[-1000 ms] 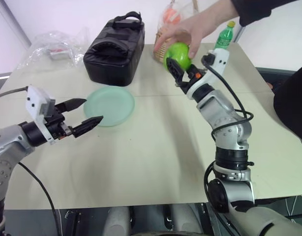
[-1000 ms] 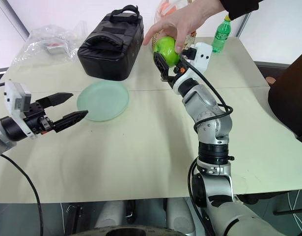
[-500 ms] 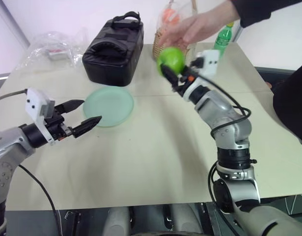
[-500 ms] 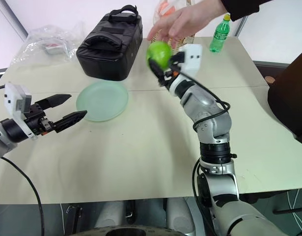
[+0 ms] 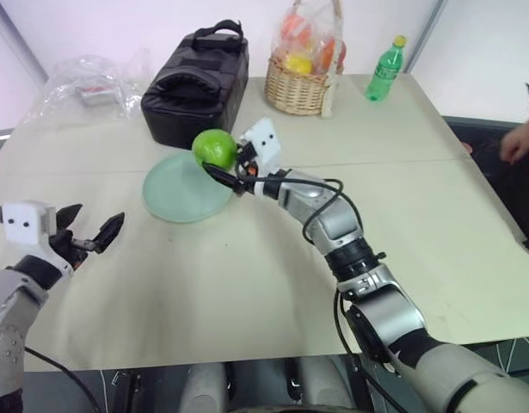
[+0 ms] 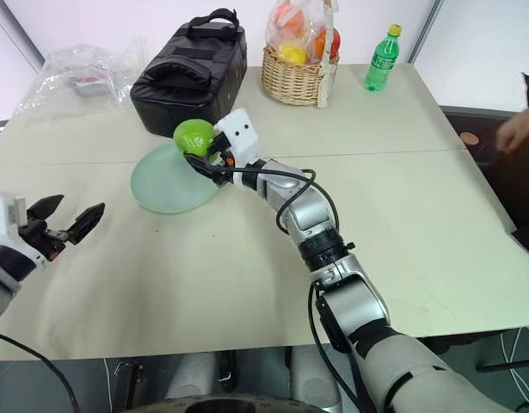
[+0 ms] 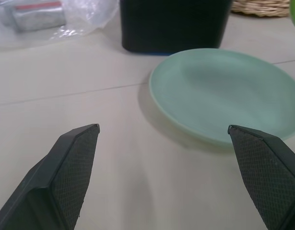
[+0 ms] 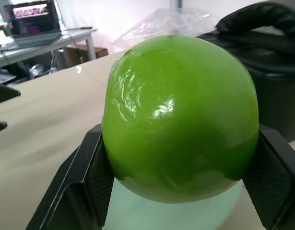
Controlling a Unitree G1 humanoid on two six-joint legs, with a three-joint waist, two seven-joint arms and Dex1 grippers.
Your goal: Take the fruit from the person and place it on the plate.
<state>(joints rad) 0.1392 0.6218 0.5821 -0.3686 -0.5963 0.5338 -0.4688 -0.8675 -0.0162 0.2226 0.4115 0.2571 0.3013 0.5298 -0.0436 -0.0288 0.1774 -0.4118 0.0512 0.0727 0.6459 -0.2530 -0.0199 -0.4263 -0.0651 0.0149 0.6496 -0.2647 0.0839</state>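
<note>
The fruit (image 5: pixel 214 148) is a shiny green ball, and my right gripper (image 5: pixel 219 165) is shut on it, one black finger on each side (image 8: pixel 94 187). It hangs just above the far right part of the pale mint plate (image 5: pixel 171 196). My left gripper (image 5: pixel 90 229) stands open and empty over the table, near and left of the plate, pointing at it (image 7: pixel 219 91). The person's hand (image 5: pixel 517 143) is at the right edge of the view, well away from the fruit.
Behind the plate stands a black bag (image 5: pixel 195 82). A wicker basket (image 5: pixel 300 86) of wrapped fruits and a green bottle (image 5: pixel 384 67) are at the back right. A clear plastic bag (image 5: pixel 92 79) lies at the back left.
My right gripper took the fruit out of the person's hand and carried it left and down to above the plate. The hand drew back to the right. My left gripper moved left and lower.
</note>
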